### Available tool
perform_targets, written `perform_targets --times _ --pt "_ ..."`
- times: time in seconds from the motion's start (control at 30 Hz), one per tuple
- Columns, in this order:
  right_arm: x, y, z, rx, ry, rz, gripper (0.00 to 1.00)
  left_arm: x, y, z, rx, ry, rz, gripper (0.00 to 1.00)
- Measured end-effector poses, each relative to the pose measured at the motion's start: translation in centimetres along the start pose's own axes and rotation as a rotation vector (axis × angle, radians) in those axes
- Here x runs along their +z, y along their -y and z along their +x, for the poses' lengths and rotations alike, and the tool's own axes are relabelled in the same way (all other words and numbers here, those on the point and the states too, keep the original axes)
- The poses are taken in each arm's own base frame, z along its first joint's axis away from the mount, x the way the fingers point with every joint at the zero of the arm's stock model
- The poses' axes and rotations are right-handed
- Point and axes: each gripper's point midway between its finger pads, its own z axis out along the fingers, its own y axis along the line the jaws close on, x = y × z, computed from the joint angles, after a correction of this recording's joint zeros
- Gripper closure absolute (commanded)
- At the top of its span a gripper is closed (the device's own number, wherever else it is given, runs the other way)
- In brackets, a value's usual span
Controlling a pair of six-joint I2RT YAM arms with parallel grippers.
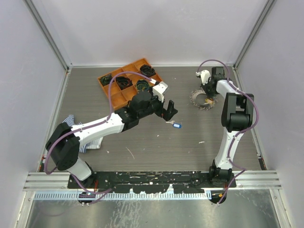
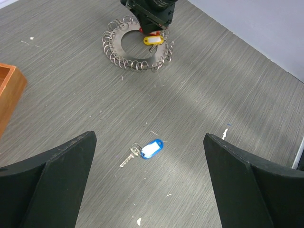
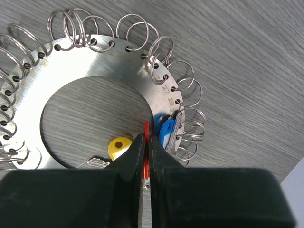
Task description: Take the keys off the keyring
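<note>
Your right claw [image 3: 146, 156] pinches the red-tagged key [image 3: 146, 140] at four o'clock on the keyring [image 3: 95, 61], presumably to draw it off; your left claw [image 2: 149, 137] gapes wide.

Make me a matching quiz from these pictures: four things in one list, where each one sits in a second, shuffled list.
1 red tag
2 loose blue-tagged key
3 yellow tag
4 orange tray

A on the table under the open left gripper
B far side, left of the keyring
C pinched in the right gripper's shut jaws
D at the keyring's inner rim

Pairs: 1-C, 2-A, 3-D, 4-B
</note>
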Motion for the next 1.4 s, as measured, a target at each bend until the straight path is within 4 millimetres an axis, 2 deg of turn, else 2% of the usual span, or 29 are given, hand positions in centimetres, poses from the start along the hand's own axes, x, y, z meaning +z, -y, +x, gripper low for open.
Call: perform_targets --times 0.17,0.27,0.43,0.6,0.67,0.73,0.83,0.97,1.03,1.13,1.2,1.3,1.4 --pt "-0.1 -0.6 -0.3 0.001 0.024 -0.033 0.94 0.0 0.0 0.0 0.000 0.000 0.000 0.02" --pt "-0.9 -1.6 -0.5 0.002 0.051 -0.075 0.95 0.0 0.0 0.0 0.000 0.000 0.000 0.02" --pt "-3.7 -3.3 -1.8 0.001 0.129 -0.153 0.95 0.0 0.0 -0.1 0.001 0.008 0.001 0.02" --pt "-7.0 -6.7 -1.9 0.004 0.198 -0.272 0.95 -0.8 0.0 0.5 -0.009 0.008 0.001 0.02" --pt "-8.1 -8.8 -1.3 -0.005 0.204 -0.322 0.93 -1.4 0.1 0.5 -0.027 0.012 0.002 0.02" --pt "-9.0 -11.4 -0.2 -0.030 0.200 -0.371 0.82 -2.2 0.4 0.4 -0.053 0.021 0.005 0.02" --pt "-10.5 -15.1 2.7 -0.073 0.172 -0.438 0.71 -3.8 0.8 0.2 -0.095 0.038 0.014 0.02" --pt "-13.1 -17.7 5.7 -0.117 0.170 -0.492 0.56 -6.5 1.5 0.2 -0.164 0.072 0.040 0.02" --pt "-14.8 -18.0 6.1 -0.117 0.206 -0.506 0.52 -8.1 2.1 0.2 -0.206 0.098 0.062 0.02" --pt "-16.8 -17.3 4.6 -0.091 0.290 -0.490 0.50 -10.3 2.7 -0.1 -0.260 0.143 0.093 0.02" --pt "-17.5 -16.6 3.3 -0.041 0.324 -0.472 0.48 -11.4 3.1 -0.5 -0.290 0.173 0.109 0.02" --pt "-17.1 -15.7 1.0 0.053 0.351 -0.488 0.42 -12.7 3.4 -0.7 -0.329 0.211 0.128 0.02" --pt "-15.6 -15.6 0.2 0.117 0.335 -0.523 0.38 -13.1 3.5 -0.5 -0.366 0.234 0.141 0.02"
